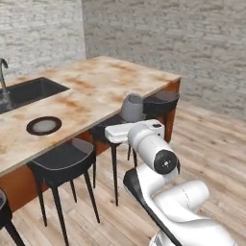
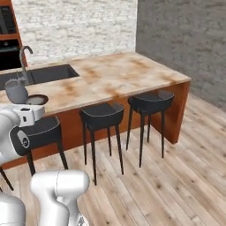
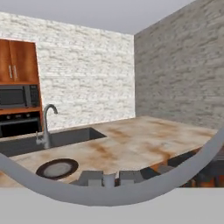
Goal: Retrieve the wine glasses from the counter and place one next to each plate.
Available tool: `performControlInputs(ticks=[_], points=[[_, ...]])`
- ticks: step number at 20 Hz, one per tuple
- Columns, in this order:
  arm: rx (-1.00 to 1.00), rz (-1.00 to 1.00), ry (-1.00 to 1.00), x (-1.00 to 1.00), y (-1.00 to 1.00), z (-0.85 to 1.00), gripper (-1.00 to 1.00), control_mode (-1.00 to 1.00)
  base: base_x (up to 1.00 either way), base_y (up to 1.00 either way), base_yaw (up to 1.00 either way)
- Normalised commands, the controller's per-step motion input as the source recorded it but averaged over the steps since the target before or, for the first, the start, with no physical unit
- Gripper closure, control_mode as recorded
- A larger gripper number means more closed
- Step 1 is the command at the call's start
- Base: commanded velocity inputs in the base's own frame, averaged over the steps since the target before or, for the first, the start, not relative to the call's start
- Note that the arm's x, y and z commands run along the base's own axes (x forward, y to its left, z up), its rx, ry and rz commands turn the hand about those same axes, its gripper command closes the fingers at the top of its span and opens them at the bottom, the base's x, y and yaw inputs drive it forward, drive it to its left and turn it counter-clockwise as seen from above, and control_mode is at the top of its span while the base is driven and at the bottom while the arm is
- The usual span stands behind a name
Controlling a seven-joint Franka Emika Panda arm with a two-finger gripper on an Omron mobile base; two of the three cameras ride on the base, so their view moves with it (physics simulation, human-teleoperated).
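Grips a smoky-grey wine glass (image 1: 132,108) (image 2: 16,91) with the pincer (image 3: 109,178) drawn narrow around the stem, fingertips (image 3: 91,177) pressed in from both sides. Holds it upright in the air, bowl above the white hand, clear of every surface, on the stool side of the island worktop (image 1: 110,81) (image 2: 128,73). In the hand view, looks out through the glass, whose grey curve (image 3: 175,175) sweeps across the lower part of the picture. Faces a beige stone top blotched with rust-brown, carrying one round dark-rimmed plate (image 1: 43,125) (image 2: 36,99) (image 3: 57,168) with a plain grey centre, lying flat near the front edge. Just behind the plate, shows a black sink (image 1: 29,91) (image 2: 44,74) (image 3: 52,140) sunk into the stone, with a curved steel tap (image 1: 4,81) (image 2: 24,57) (image 3: 46,127) at its rim. From the right base view, places the glass close to the plate in the picture, though cannot tell how near it truly hangs. Below the overhang, lines up black stools (image 1: 65,161) (image 2: 101,115) on a wooden plank floor (image 2: 176,176), against reddish-brown panelling.
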Motion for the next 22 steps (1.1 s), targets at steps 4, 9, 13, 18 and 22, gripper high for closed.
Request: performControlInputs(ticks=[4,9,13,18,22], points=[[0.00,0.00,0.00,0.00,0.00,0.00,1.00,1.00,0.53,-0.62,0.53],[0.00,0.00,0.00,0.00,0.00,0.00,1.00,1.00,0.53,-0.64,0.52],[0.00,0.00,0.00,0.00,0.00,0.00,1.00,1.00,0.53,-0.61,0.53],[0.00,0.00,0.00,0.00,0.00,0.00,1.00,1.00,0.52,-0.59,0.53],[0.00,0.00,0.00,0.00,0.00,0.00,1.00,1.00,0.51,-0.51,0.51]])
